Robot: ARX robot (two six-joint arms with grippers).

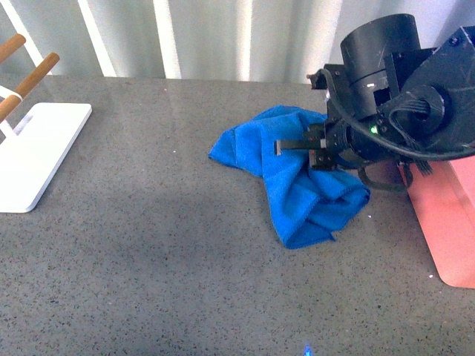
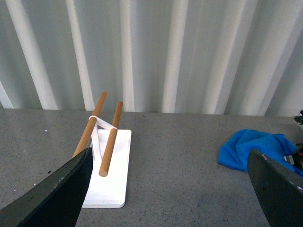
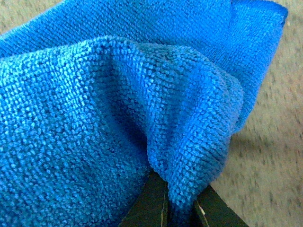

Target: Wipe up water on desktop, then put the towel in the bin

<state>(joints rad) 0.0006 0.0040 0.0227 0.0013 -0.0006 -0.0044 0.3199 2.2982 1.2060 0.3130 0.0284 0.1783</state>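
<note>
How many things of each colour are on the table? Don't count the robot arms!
Blue: 1, the towel
Pink: 1, the bin
White: 1, the stand with wooden pegs
Total: 3
</note>
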